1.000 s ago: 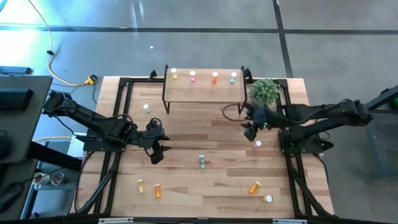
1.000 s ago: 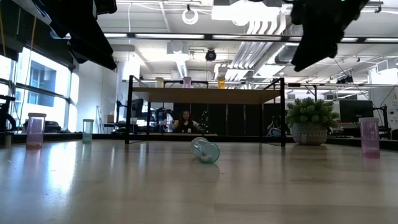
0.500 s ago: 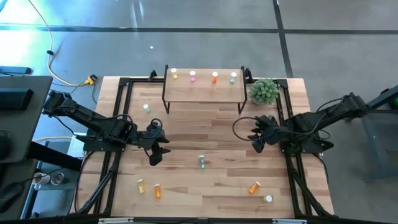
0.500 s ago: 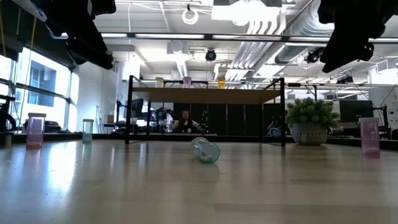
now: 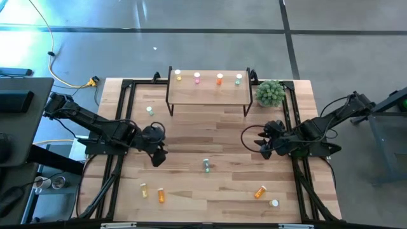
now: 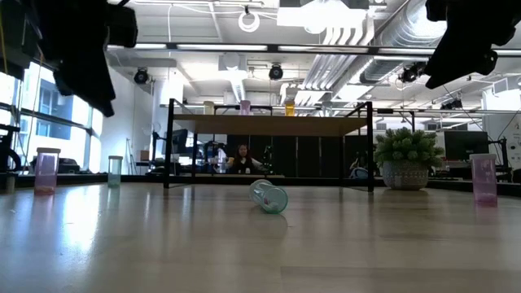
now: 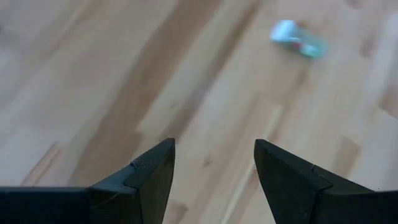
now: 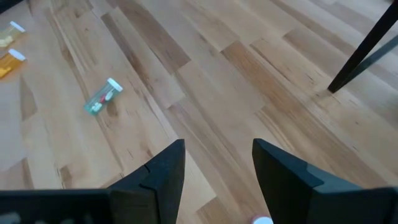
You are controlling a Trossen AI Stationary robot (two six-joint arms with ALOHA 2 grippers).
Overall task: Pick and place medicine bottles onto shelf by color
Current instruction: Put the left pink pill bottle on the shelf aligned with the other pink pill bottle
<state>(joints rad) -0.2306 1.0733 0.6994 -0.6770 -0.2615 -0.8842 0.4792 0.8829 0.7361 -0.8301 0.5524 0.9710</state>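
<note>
Free room and obstacles, as we see them from above:

- Table (image 5: 191, 137) centre: open wood between the left gripper (image 5: 158, 156) and the right gripper (image 5: 264, 150). The only obstacle there is a green bottle (image 5: 206, 165) lying on its side.
- Far edge: the shelf (image 5: 206, 92) spans the middle on thin black legs, with four bottles (image 5: 219, 78) standing in a row along its far side. We see a low clear passage beneath the board.
- Far right: a bushy plant (image 5: 271, 93) stands just beside the shelf's right end, narrowing that corner.
- Far left: one upright green bottle (image 5: 150, 111) stands near the shelf leg.
- Near edge: a yellow bottle (image 5: 144, 189) and an orange bottle (image 5: 161, 195) on the left; an orange bottle (image 5: 260, 191) and a white cap (image 5: 274, 203) on the right. Open wood between the two groups.
</note>
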